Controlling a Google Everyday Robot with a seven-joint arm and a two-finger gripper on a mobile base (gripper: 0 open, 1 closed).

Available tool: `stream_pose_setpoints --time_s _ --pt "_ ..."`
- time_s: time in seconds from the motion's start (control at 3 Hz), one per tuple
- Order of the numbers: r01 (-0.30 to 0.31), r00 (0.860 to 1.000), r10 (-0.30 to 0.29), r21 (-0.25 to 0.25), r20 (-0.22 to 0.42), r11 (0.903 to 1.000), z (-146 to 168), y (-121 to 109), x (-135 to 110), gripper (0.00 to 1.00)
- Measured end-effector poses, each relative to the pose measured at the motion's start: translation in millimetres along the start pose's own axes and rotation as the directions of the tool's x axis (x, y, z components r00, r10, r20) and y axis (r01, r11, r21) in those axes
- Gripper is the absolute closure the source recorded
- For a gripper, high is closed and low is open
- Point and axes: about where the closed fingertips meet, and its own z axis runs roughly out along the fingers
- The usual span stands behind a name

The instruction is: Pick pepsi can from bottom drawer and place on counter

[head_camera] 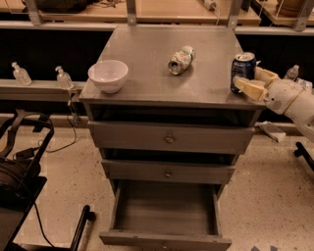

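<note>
Speckled floor (274, 196) around a grey drawer cabinet, its flat grey worktop (147, 49) the counter, w/ a tan wooden shelf (171, 12) behind it. Pepsi can (244, 66) stands upright on the worktop, silver top up, at the front corner on the pic's right side, close to the edge. Tool (248, 78) reaches in from the can's right on a white arm (289, 98), level w/ the can's lower half. Its tan fingers (251, 89) sit either side of the can, one across the near face low down, the other behind the far side. Looks to be letting go of the can, w/ the can's base on the worktop. Pale green-and-white can (180, 60) lies on its side to the left of the pepsi can and a bit further back, well apart from it. White bowl (108, 75) is far left of the pepsi can, at the opposite front corner. Bottom drawer (164, 240) is pulled out, below and left of the pepsi can; two shallower drawers (169, 138) above it are pushed in.
</note>
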Motion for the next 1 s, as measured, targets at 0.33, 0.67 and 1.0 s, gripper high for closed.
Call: stream_pose_setpoints --time_s 0.33,0.67,1.0 --pt "0.000 1.000 0.000 -0.004 0.001 1.0000 2.1 1.5 -0.4 0.10" --pt "0.000 1.000 0.000 -0.008 0.002 1.0000 4.7 3.4 -0.8 0.00" --pt "0.000 1.000 0.000 -0.008 0.002 1.0000 4.8 3.5 -0.8 0.00"
